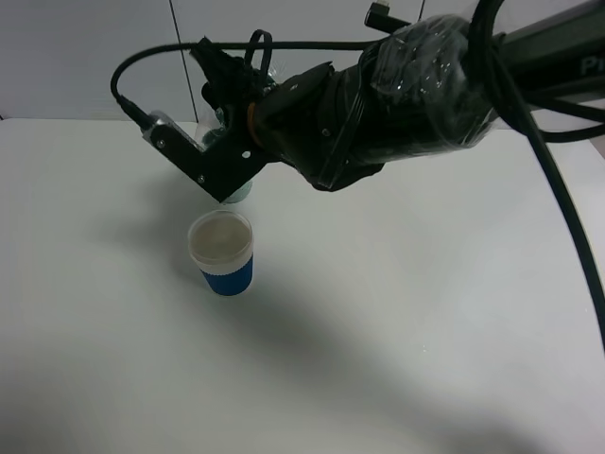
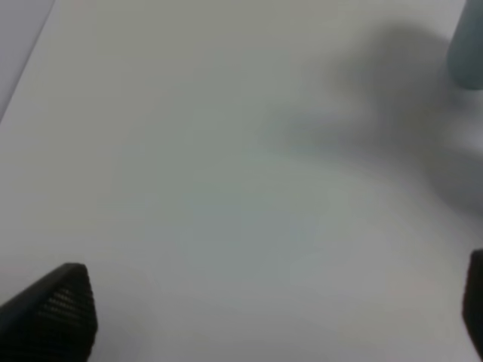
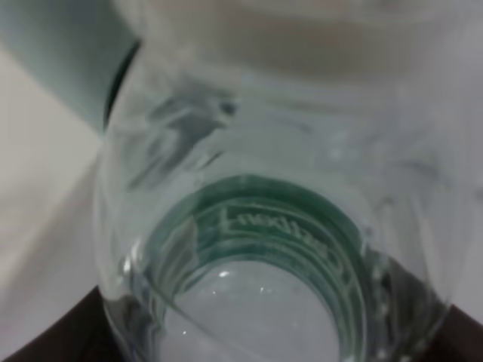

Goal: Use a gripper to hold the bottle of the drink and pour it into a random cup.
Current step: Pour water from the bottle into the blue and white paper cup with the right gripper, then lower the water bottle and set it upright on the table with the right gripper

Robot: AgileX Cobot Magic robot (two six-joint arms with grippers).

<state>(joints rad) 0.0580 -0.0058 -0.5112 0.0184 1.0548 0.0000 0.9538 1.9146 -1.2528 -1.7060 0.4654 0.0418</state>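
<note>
Clamped the bottle of the drink (image 3: 249,226) in the right gripper (image 1: 225,142), tipped above the cup (image 1: 225,271) (mouth hidden behind black fingers (image 1: 203,165)). Held the left gripper (image 2: 264,309) spread wide, empty. Called for a slow tilt, mouth centred over the cup.

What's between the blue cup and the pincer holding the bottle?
A pale teal cup. In the high view its base shows between the blue cup and the right pincer above it.

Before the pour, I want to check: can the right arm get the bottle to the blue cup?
Probably yes: the right gripper holds the bottle close by the blue cup, whose open top is uncovered.
</note>
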